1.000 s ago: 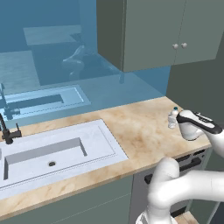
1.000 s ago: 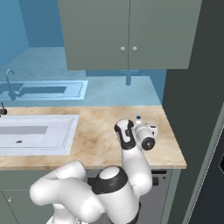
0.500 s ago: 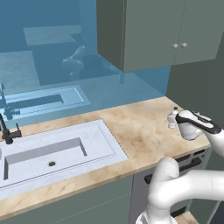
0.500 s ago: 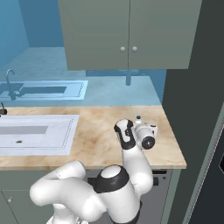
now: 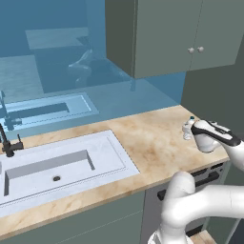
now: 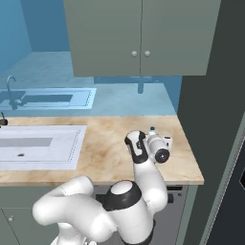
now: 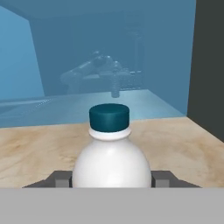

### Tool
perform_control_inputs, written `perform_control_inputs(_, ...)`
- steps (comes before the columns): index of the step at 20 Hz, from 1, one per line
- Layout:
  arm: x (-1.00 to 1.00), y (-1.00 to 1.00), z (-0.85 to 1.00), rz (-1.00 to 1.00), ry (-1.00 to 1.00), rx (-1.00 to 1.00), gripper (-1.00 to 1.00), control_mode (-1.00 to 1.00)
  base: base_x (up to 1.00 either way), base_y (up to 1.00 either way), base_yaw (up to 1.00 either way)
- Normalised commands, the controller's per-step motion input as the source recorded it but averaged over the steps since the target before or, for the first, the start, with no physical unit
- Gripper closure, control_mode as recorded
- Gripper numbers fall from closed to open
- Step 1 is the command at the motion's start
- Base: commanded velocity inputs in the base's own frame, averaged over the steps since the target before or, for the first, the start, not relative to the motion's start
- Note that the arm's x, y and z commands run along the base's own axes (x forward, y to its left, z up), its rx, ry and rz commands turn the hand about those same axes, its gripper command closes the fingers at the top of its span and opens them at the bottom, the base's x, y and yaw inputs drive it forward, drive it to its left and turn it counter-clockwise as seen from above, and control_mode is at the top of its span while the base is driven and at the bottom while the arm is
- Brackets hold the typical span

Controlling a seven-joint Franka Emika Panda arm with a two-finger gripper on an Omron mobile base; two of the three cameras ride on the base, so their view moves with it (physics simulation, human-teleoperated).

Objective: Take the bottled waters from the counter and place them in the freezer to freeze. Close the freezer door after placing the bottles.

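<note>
One bottled water (image 7: 111, 162), whitish with a dark blue cap, stands upright on the beige marbled counter (image 5: 143, 143) near its right end. My gripper (image 7: 111, 180) is shut on it, a dark finger (image 7: 60, 177) pressed against each side of its body. In the left base view the bottle (image 5: 188, 129) pokes out to the left of the white hand, with the gripper (image 5: 191, 132) around it. In the right base view just the blue cap and shoulder of the bottle (image 6: 152, 130) show behind the hand. The dark slate freezer (image 6: 213, 76) rises right of the counter.
A white sink (image 5: 57, 162) with a dark tap (image 5: 6, 143) is set into the counter's left part. Grey-green wall cabinets (image 6: 143, 38) hang above. A blue glossy backsplash (image 5: 57, 71) lines the wall. A dark dishwasher front (image 5: 200, 178) sits under the counter's right end.
The fingers have closed from wide open onto the bottle. The arm has moved a little forward, and the bottle has hardly moved.
</note>
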Motion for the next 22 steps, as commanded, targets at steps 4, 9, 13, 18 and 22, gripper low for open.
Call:
perform_control_inputs(4, -0.11, 0.13, 0.11, 0.0, 0.0, -0.05, 1.0, -1.0, 0.0, 0.0, 0.0)
perform_control_inputs(9, -0.51, 0.46, 0.81, 0.0, 0.0, -0.01, 1.0, -1.0, 0.0, 0.0, 0.0)
perform_control_inputs(13, -1.0, 0.37, 0.99, 0.0, 0.0, 0.0, 1.0, -1.0, 0.0, 0.0, 0.0)
perform_control_inputs(18, -1.0, 0.26, 0.82, 0.0, 0.01, 0.0, 1.0, -1.0, 0.0, 0.0, 0.0)
perform_control_inputs(22, -1.0, 0.21, 0.76, 0.0, 0.11, 0.0, 1.0, -1.0, 0.0, 0.0, 0.0)
